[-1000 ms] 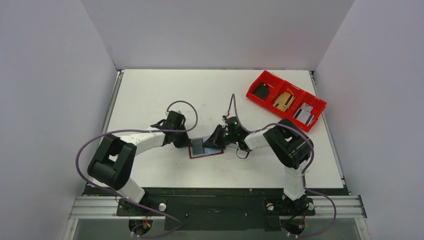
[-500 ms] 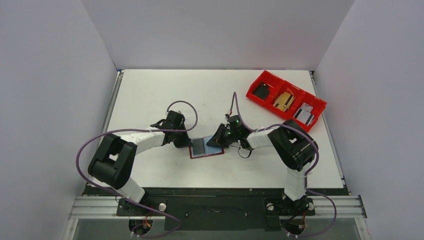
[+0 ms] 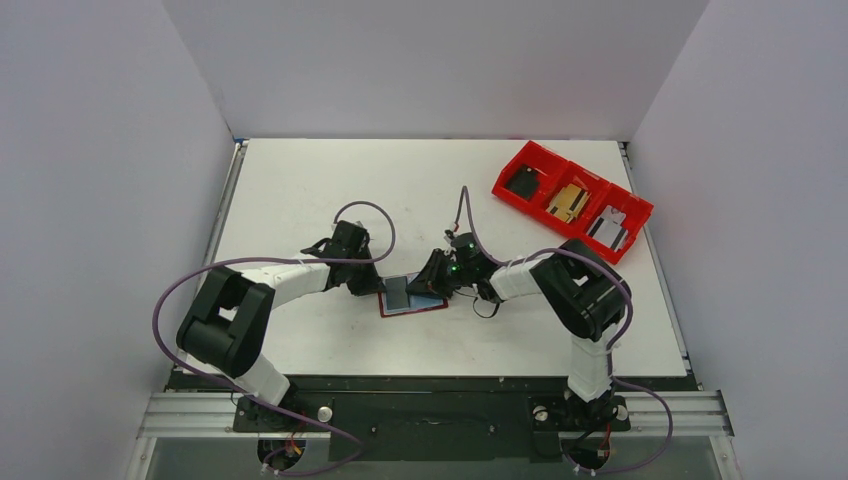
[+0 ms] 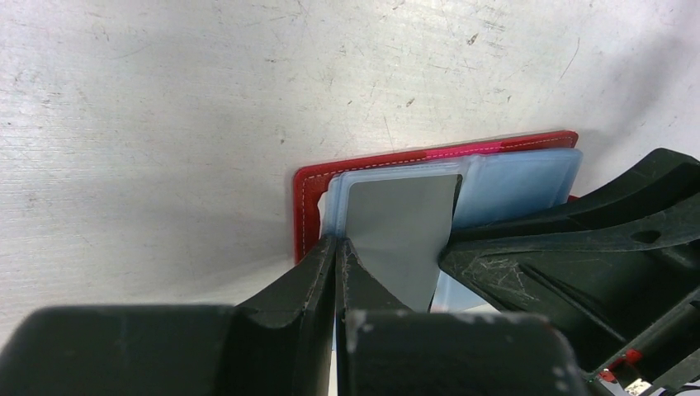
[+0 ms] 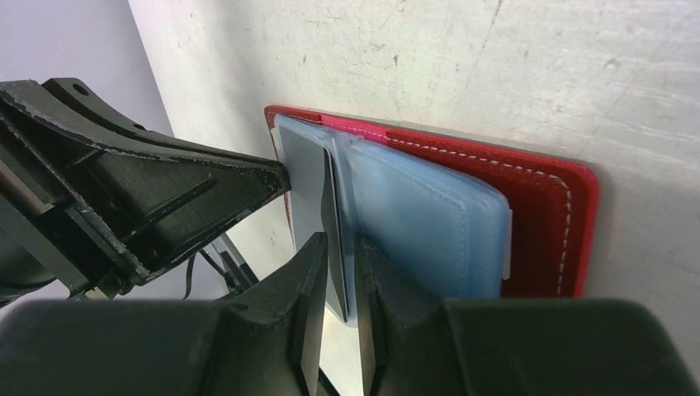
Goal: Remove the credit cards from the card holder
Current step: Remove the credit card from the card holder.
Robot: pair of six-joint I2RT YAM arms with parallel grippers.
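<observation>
**Top view.** We list one card holder (image 3: 430, 307), dark red, lying open and flat on the white table (image 3: 300, 180), near the middle of its front part. A grey credit card (image 3: 397, 292) shows on its left half. The left gripper (image 3: 378, 288) meets the holder's left edge, and the right gripper (image 3: 432, 283) reaches in over its right half. Both arms lie low, with their wrists turned toward each other. At the far right of the table we note a red bin (image 3: 570, 200) of three compartments, each holding small items, well apart from the holder.

**Left wrist view.** We record the left gripper (image 4: 337, 247) with its jaws pressed together. Its tips are set at the near edge of the holder, just beside the card. Whether anything thin is pinched between them we cannot tell. The credit card (image 4: 400, 223) lies over a pale blue sleeve (image 4: 520, 177), and its right side meets a finger (image 4: 561, 235) of the right gripper. The holder's red cover, stitched in white, frames the sleeves.

**Right wrist view.** We record the right gripper (image 5: 340, 247) with its jaws a little apart. The card's thin edge stands in the gap, close against one finger, with a sliver of space beside the other. The blue sleeves spread to the right over the red cover. The left gripper's fingers (image 5: 190, 190) come in from the left, their tip at the card's far side.
</observation>
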